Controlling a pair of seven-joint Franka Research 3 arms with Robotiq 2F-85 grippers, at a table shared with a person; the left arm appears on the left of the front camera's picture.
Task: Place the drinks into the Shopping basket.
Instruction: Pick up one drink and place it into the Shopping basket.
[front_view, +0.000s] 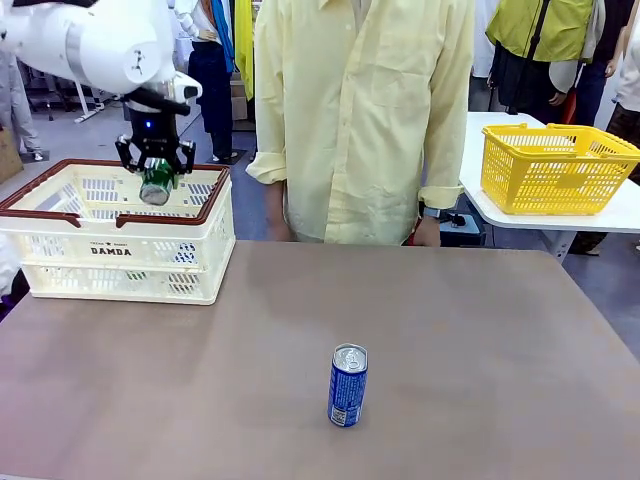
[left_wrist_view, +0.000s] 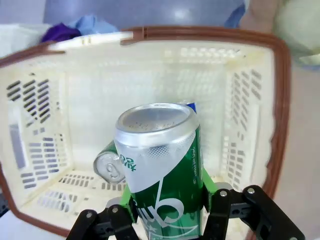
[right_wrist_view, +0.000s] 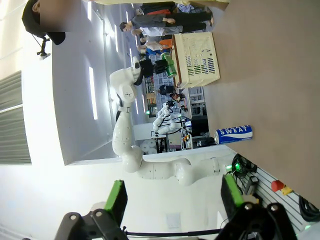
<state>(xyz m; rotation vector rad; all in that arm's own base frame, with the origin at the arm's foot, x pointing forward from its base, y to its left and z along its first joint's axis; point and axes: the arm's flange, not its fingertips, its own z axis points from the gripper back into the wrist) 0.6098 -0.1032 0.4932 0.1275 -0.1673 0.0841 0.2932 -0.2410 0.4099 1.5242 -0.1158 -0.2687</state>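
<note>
Left hand (front_view: 157, 168) clamped on a slim green aluminium can with white lettering and a silver bottom (front_view: 157, 183), suspended above the large cream-white slotted plastic basket with dark red-brown rim (front_view: 207, 205) at the far left of the brown bench (front_view: 480, 330). In the left wrist view, can (left_wrist_view: 162, 170) gripped on its body between green pads, bottom tilted toward the camera.

Recommended for release: lower into the basket (left_wrist_view: 280, 100) before opening, well clear of the rim. Aim for bare floor beside the green can lying on its side on the basket floor (left_wrist_view: 109, 165); a blue-and-white edge just behind the held can, probably another drink. Release from low height to limit rolling and denting.

Right hand (right_wrist_view: 172, 200) wide open, holding nothing, well apart from the work.

Remaining on the bench: one upright slim blue aluminium can with white markings (front_view: 348, 386), near the middle front.

Materials: thin-walled, smooth, glossy cans, round and prone to rolling once tipped; rigid moulded basket walls with slotted panels, matte finish; flat, matte bench surface.
</note>
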